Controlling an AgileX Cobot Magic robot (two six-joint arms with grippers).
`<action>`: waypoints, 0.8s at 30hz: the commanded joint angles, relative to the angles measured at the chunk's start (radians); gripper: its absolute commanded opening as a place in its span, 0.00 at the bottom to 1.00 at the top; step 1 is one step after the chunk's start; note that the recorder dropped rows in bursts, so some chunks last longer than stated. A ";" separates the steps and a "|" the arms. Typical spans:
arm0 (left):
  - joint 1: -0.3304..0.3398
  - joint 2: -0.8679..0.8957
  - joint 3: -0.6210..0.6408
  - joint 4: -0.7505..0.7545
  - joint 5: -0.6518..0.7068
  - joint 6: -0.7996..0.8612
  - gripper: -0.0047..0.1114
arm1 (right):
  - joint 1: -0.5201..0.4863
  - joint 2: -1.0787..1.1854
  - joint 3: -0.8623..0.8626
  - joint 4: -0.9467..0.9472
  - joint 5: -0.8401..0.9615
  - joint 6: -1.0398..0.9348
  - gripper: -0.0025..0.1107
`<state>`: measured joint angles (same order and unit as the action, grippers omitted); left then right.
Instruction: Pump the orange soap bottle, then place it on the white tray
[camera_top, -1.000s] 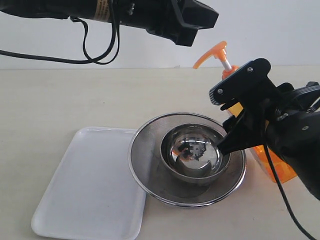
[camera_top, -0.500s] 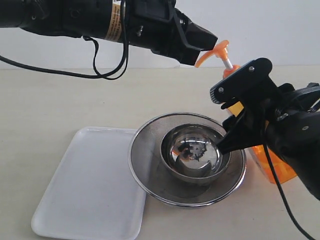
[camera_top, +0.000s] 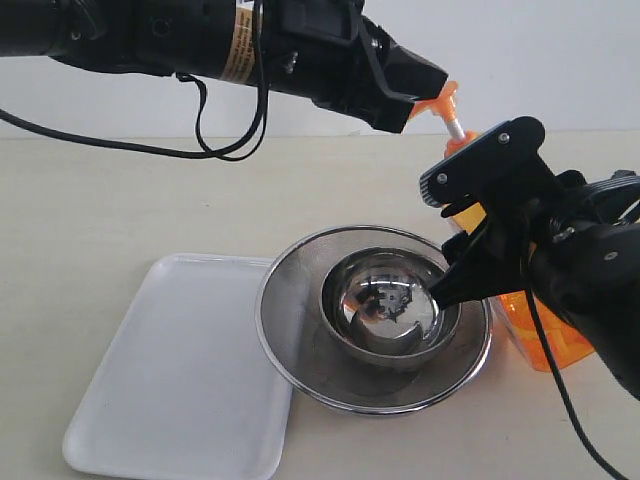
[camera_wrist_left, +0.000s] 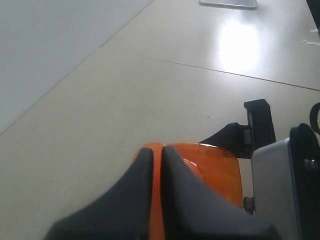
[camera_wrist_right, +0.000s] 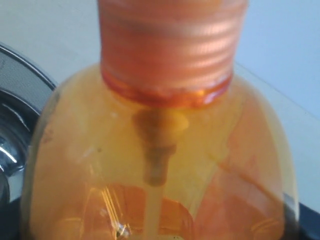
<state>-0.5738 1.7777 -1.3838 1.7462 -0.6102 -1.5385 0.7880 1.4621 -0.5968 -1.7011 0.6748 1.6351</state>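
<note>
The orange soap bottle (camera_top: 541, 332) stands tilted on the table, right of the strainer, with my right gripper (camera_top: 462, 225) shut around its body. Its translucent shoulder and threaded neck (camera_wrist_right: 160, 150) fill the right wrist view. My left gripper (camera_top: 425, 85) reaches in from the upper left, and its shut tips touch the orange pump head (camera_top: 446, 99). In the left wrist view the two fingers (camera_wrist_left: 156, 152) lie almost together on the pump head (camera_wrist_left: 215, 167). The white tray (camera_top: 180, 370) lies flat at the front left with nothing on it.
A round steel mesh strainer (camera_top: 300, 300) holding a shiny steel bowl (camera_top: 390, 305) sits between the tray and the bottle, touching the tray's right edge. Its rim (camera_wrist_right: 15, 100) shows beside the bottle in the right wrist view. Cables hang from the left arm.
My left arm has moved down a little until its shut tips reach the pump head. The right gripper and bottle have hardly moved.
</note>
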 joint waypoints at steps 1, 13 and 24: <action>-0.009 -0.001 -0.023 -0.002 0.018 0.005 0.08 | 0.000 -0.008 -0.014 -0.043 0.025 0.004 0.02; -0.009 0.038 -0.035 -0.002 0.014 0.005 0.08 | 0.000 -0.008 -0.014 -0.043 0.021 0.004 0.02; -0.009 0.044 -0.035 -0.002 -0.021 -0.013 0.08 | 0.000 -0.008 -0.014 -0.043 0.025 0.004 0.02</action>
<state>-0.5780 1.8111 -1.4169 1.7321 -0.6013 -1.5412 0.7880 1.4621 -0.5968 -1.7081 0.6707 1.6436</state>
